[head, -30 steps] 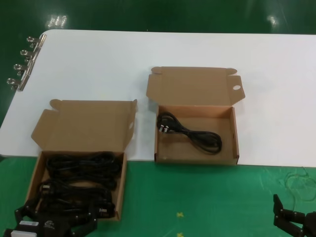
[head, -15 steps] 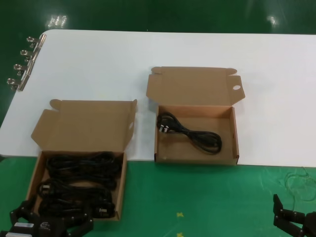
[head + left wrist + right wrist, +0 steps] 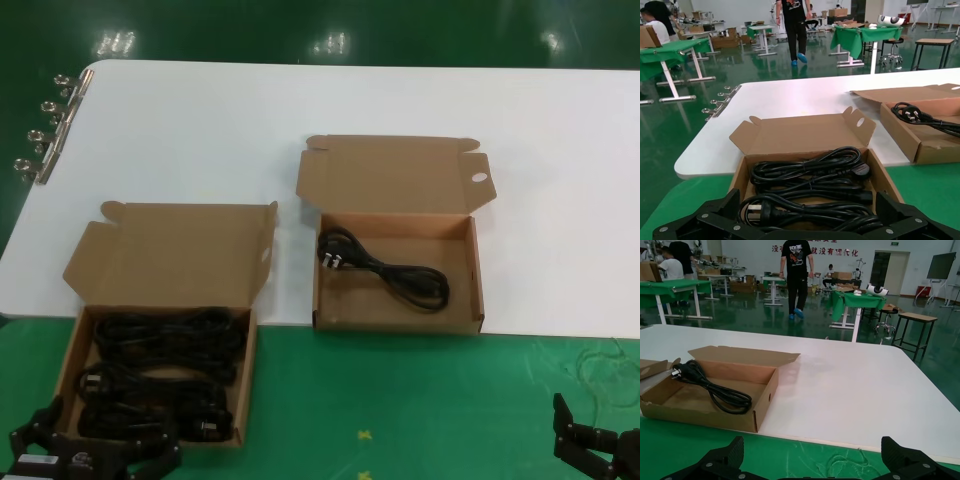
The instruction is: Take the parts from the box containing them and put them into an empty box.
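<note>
Head view: left gripper (image 3: 92, 462) at lower left of frame, fingers spread wide and empty, just below the near edge of the source box (image 3: 70, 345), which holds several coiled power cords (image 3: 165, 365). Receiving box (image 3: 478, 285), centre frame on the white table (image 3: 200, 130), contains one cord (image 3: 385, 268). Right gripper (image 3: 598, 450) parked lower right, fingers released.

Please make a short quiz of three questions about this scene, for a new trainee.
1. True or false: the box with the oval hole holds one power cord.
2. Which box holds more cords? A) the box near the left gripper B) the box with the oval hole
3. Fill in: the right gripper is open and holds ____.

Key: 1 true; 2 A (the full box); 3 nothing.
</note>
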Tool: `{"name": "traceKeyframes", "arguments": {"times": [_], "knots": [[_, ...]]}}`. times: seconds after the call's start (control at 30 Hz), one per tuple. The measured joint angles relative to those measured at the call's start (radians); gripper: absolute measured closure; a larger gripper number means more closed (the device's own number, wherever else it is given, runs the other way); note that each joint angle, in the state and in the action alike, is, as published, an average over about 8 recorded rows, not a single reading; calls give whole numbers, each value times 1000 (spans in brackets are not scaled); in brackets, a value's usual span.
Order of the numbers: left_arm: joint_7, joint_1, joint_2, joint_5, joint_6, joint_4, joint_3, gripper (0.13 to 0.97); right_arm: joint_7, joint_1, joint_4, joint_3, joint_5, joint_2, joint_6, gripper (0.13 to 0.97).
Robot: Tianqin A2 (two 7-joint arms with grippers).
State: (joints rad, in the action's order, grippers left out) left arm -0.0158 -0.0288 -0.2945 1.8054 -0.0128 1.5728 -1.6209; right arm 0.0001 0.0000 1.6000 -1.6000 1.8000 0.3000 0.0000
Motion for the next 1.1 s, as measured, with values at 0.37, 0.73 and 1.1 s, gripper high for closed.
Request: {"name": "traceKeyframes", "arguments": {"times": [0.37, 0.73, 1.1], "knots": [[7, 13, -2, -2, 6, 12, 9, 132, 0, 0, 0, 0, 0, 0, 0, 129], [14, 25, -5, -5, 11, 23, 18, 132, 0, 0, 0, 0, 0, 0, 0, 129], [14, 26, -5, -5, 11, 24, 19, 132, 0, 0, 0, 0, 0, 0, 0, 129]]}}
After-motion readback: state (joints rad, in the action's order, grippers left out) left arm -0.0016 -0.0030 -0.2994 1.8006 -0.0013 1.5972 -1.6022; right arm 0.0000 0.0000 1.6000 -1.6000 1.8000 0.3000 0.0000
